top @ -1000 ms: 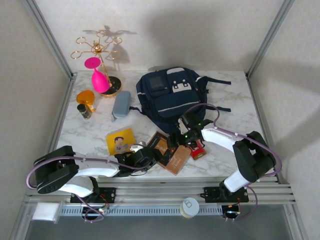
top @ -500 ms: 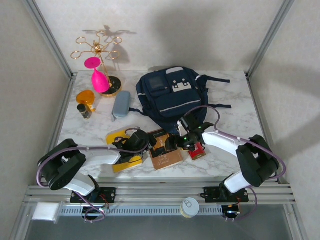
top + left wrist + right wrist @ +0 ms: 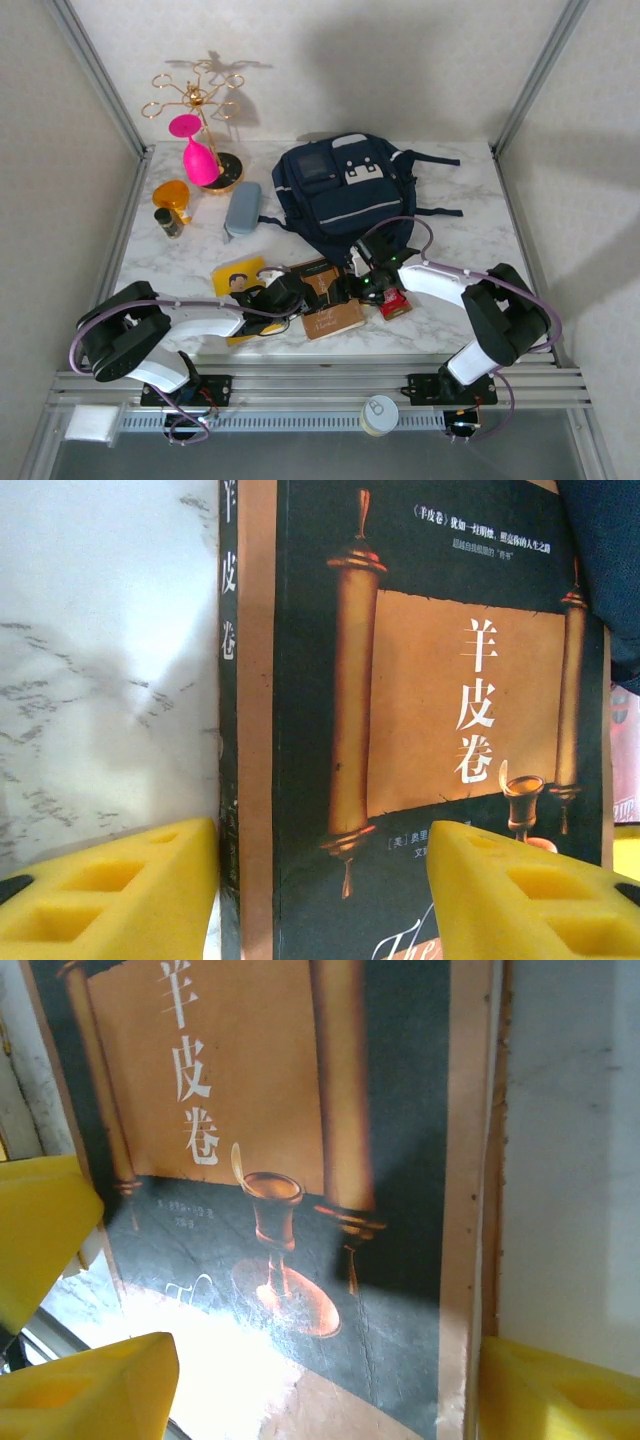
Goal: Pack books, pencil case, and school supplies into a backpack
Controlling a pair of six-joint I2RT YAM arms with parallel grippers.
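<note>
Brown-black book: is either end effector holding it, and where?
Neither grips the book. Left end effector straddles its spine, right end effector its opposite edge, both open.

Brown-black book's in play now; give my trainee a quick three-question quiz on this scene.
1. True or false: the pencil case is already inside the backpack.
2. Fill in: the left gripper and right gripper both have open jaws at the ____ book.
3. The red pack lies: A) in the backpack; B) on the table by the right gripper; C) on the pencil case.
Key: 1 false; 2 brown-black book; 3 B.
</note>
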